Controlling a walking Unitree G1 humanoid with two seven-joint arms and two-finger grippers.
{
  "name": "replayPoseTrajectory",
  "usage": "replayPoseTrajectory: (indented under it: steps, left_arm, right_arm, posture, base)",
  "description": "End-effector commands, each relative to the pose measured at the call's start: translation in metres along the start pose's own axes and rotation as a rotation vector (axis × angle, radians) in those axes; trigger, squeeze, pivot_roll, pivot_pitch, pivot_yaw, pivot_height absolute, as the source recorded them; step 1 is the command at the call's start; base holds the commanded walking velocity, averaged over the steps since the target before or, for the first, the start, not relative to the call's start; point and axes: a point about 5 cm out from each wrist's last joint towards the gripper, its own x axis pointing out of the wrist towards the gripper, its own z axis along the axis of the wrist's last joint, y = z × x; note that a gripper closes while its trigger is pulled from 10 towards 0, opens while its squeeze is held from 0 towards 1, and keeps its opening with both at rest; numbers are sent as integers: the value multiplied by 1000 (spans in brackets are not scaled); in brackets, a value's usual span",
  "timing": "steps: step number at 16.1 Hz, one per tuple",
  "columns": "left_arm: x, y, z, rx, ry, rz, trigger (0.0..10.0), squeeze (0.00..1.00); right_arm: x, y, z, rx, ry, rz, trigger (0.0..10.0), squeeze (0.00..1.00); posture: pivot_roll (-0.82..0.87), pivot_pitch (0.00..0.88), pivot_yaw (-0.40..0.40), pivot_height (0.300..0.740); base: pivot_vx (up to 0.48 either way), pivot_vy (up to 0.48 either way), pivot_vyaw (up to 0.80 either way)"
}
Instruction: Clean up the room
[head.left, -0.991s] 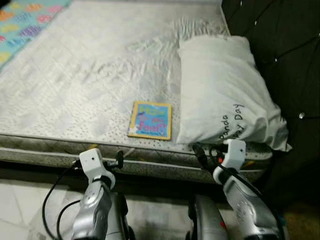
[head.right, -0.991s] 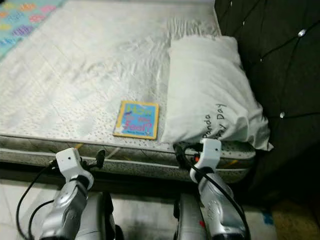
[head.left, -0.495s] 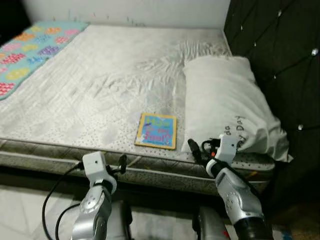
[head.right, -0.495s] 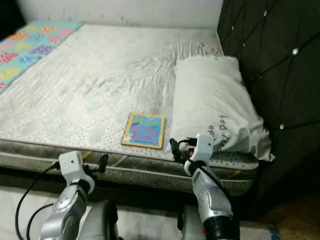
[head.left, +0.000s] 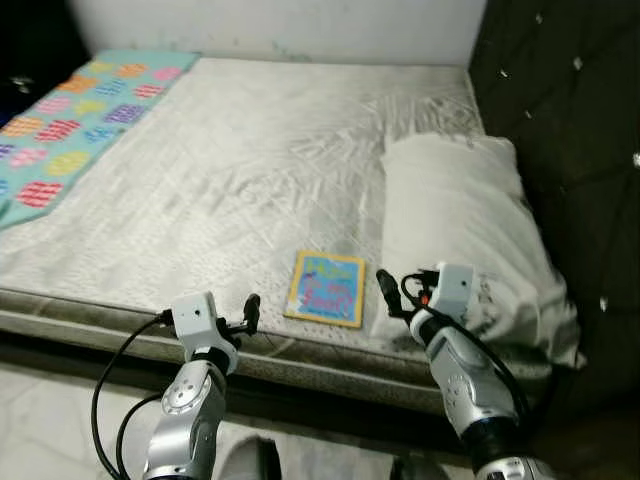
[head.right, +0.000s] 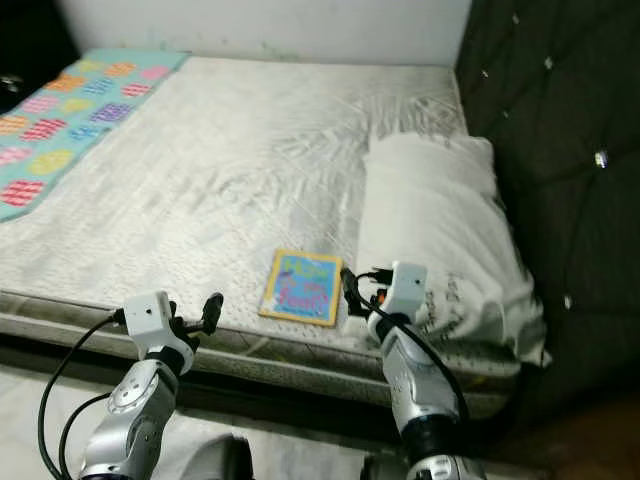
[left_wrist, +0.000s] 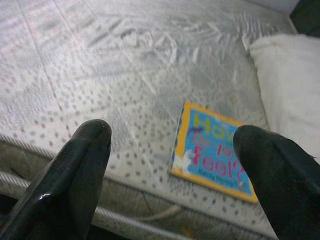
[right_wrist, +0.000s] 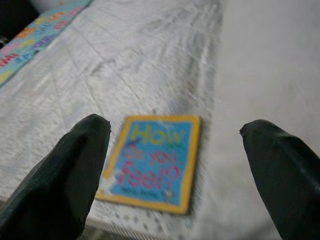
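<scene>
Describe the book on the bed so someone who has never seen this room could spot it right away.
Look at the big bed with the pale quilted cover. Near its front edge, just beside the white pillow, lies a small flat book. It alone there is bright: a yellow border around blue, with colourful lettering reading "How do you feel?"

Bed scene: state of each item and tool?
Book: flat, closed, cover up, near mattress edge, ungrasped.
Pillow: lying beside the book, against the headboard.
Patterned blanket: spread flat on the bed's far side.
Left tool: open, empty.
Right tool: open, facing the book.
</scene>
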Motion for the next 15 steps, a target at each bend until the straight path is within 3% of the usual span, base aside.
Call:
replayPoseTrajectory:
  steps: [1,6,9,12,15]
  left_arm:
    - [0,2,-2,-8,2,-3,10000,0]
    - [-1,-3,2,33,2,-96,10000,0]
    - [-5,2,2,58,28,-136,10000,0]
    - [-3,9,-1,-7,36,-88,10000,0]
    - [1,13,-1,-42,33,-44,10000,0]
  right_arm:
    - [1,1,-1,3,-1,4,10000,0]
    - [4,3,-1,-12,-10,11,10000,0]
    - [4,2,5,-28,-34,3,10000,0]
    - [-1,3,-2,-39,-41,5,10000,0]
    - [-1,-1,-3,-31,-28,-15,10000,0]
  posture:
    - [-65,0,44,740]
    - [-48,0,39,740]
    - [-37,0,39,740]
    - [-59,0,44,740]
    - [-65,0,45,740]
  base:
    - [0,0,0]
    - [0,0,0]
    - [0,0,0]
    - [0,0,0]
    - [0,0,-515]
